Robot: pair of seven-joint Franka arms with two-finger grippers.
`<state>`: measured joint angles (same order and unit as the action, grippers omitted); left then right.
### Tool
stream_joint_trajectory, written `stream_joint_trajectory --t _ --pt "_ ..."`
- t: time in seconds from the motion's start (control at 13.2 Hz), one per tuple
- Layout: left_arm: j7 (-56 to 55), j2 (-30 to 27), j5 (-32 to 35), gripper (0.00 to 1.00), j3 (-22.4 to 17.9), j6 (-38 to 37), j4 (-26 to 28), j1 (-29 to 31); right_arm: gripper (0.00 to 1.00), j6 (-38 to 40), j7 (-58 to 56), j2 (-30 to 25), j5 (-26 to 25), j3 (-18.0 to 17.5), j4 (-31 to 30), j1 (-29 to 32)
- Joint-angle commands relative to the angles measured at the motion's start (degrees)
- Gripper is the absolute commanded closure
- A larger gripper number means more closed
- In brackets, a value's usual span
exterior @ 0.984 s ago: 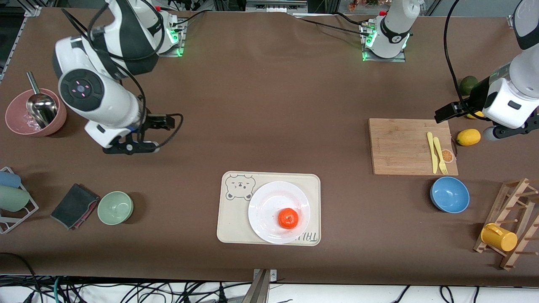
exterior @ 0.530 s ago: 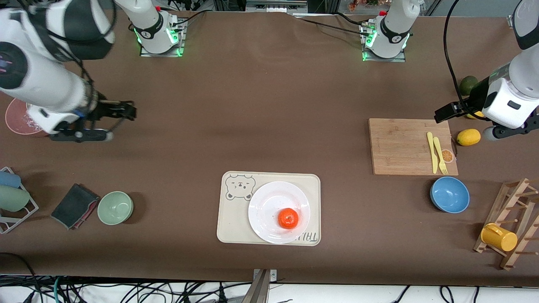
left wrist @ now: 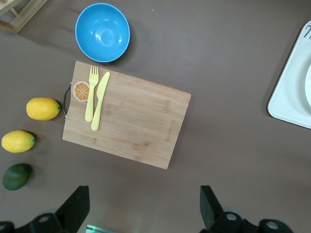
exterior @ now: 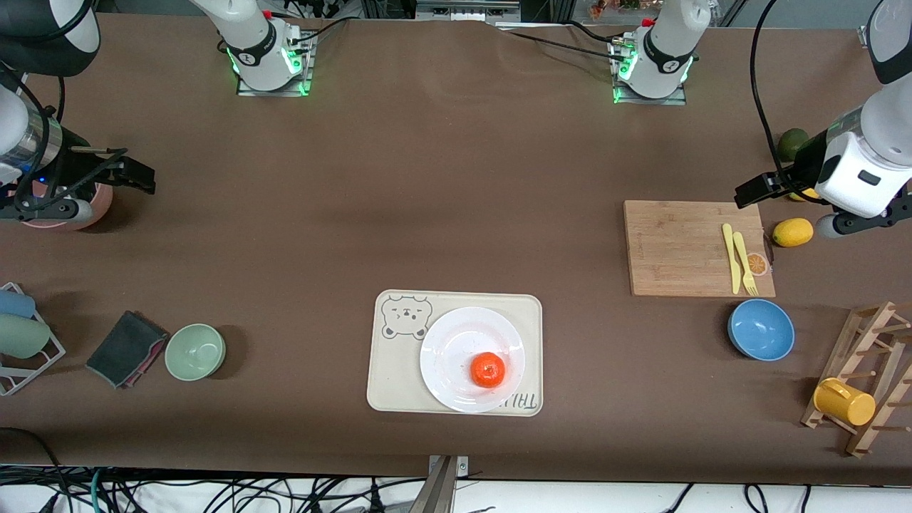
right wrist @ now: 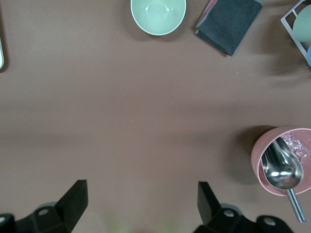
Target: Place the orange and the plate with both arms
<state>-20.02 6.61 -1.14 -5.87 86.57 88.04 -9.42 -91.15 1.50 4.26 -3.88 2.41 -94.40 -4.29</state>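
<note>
The orange (exterior: 488,370) sits on the plate (exterior: 449,345), toward the edge nearer the front camera, and the plate rests on the tray (exterior: 388,356) near the table's front middle, so as things lie both look placed already. The right gripper (exterior: 107,187) hangs over the pink bowl (exterior: 91,212) at the right arm's end of the table, jaws spread wide and holding nothing; its wrist view shows both fingers (right wrist: 73,201) well apart above bare tabletop. The left gripper (exterior: 776,191) hangs over the top corner of the board (exterior: 677,246) at the left arm's end, near the lemon (exterior: 792,231), likewise wide open and empty. Both are well apart from the plate. If either thing needs shifting, the orange should be light, firm with a little give, and round enough to roll, so a gentle pinch across its widest part from above would suit, jaws straddling it. The plate looks glossy, stiff and breakable, probably slippery on smooth pads; its wide rim is the only hold, best pinched at the edge clear of the orange, and tilting it would send the fruit rolling. Whether the rim sits high enough off the tray for a finger to slip under is hard to tell from above.
</note>
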Motion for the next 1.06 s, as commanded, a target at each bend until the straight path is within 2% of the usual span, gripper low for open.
stream_joint_trajectory --t 0.0,0.38,0.61,0.98 --pt "1.0 0.1 -1.8 0.0 -0.3 -0.6 -0.8 -0.1 0.0 -0.5 0.3 -0.9 1.1 -0.2 -0.8 0.5" --pt "1.0 0.1 -1.8 0.0 -0.3 -0.6 -0.8 -0.1 0.0 -0.1 0.5 -0.7 1.6 -0.3 -0.3 0.4" --pt "1.1 0.1 -1.8 0.0 -0.2 -0.6 -0.8 -0.1 0.0 0.3 4.0 -0.4 5.9 -0.2 0.9 0.7" --pt "1.1 0.1 -1.8 0.0 -0.3 -0.5 -0.8 -0.1 0.0 0.7 5.4 -0.4 5.9 -0.2 0.9 1.0"
